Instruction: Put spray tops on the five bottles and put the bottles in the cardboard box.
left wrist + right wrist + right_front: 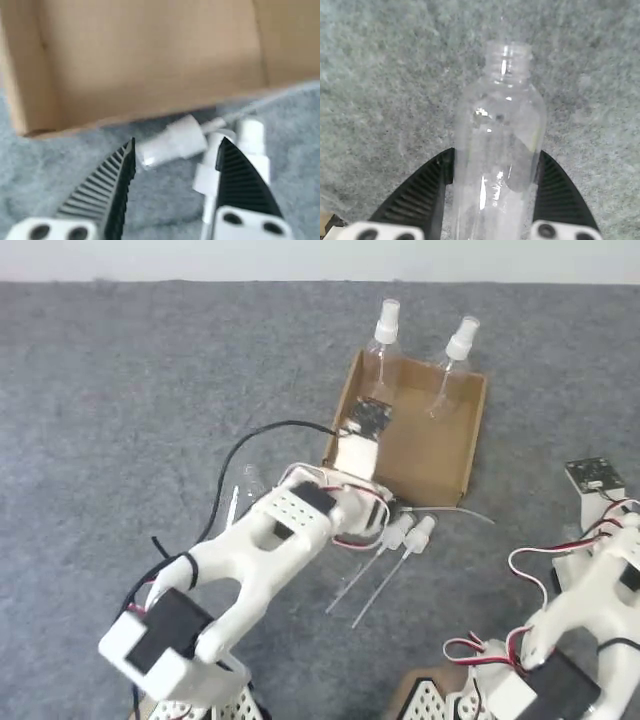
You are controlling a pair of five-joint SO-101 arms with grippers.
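Grey carpet (380,75) | right pincer (495,154) clamps bottle (500,115) | lengthwise, mouth outward

Grey table (120,390) holds box (425,452), spray tops (400,532), perhaps a bottle (250,480).

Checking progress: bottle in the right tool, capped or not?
Uncapped: the bottle in the right tool shows a bare, open threaded neck.
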